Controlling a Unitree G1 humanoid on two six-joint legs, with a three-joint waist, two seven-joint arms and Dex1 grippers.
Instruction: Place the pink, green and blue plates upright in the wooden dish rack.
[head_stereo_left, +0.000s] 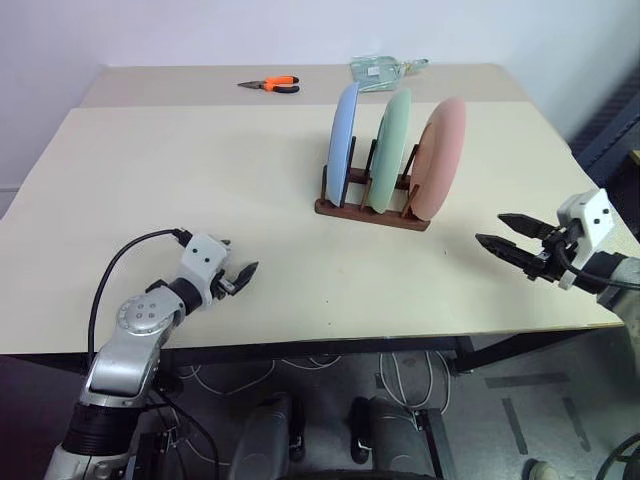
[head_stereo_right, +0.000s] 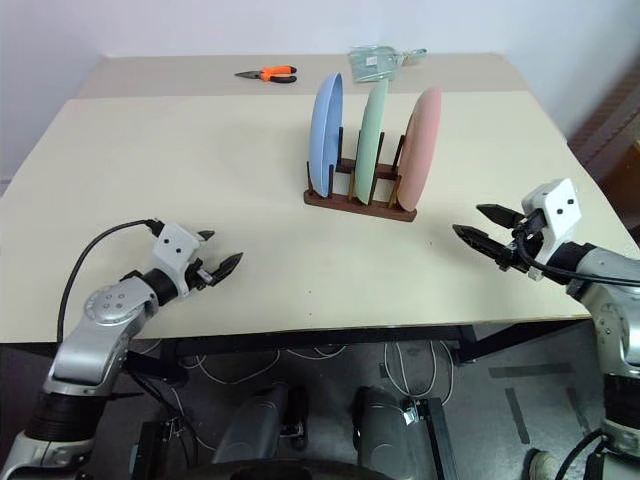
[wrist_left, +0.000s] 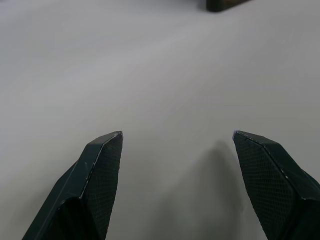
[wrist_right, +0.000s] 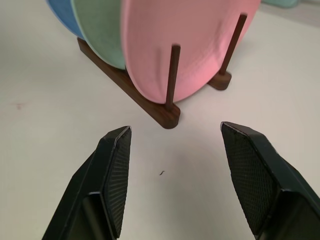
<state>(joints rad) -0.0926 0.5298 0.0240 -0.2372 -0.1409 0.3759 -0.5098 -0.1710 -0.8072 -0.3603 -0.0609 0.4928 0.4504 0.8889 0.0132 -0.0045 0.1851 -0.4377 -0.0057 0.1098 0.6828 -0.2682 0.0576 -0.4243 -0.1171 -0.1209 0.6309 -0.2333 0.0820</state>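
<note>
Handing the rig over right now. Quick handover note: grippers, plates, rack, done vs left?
Left gripper: open, empty, low over the near left of the table.
Right gripper: open, empty, near the table's right edge, pointing toward the rack, clear of it.
Wooden dish rack: mid-table, right of centre.
Blue plate, green plate and pink plate: all on edge in the rack, in that order from the robot's left to right.
Done: all three plates racked upright.
Left: nothing evident; maybe check the plates sit stable.
Far edge: orange pliers, a clear packet, untouched.
</note>
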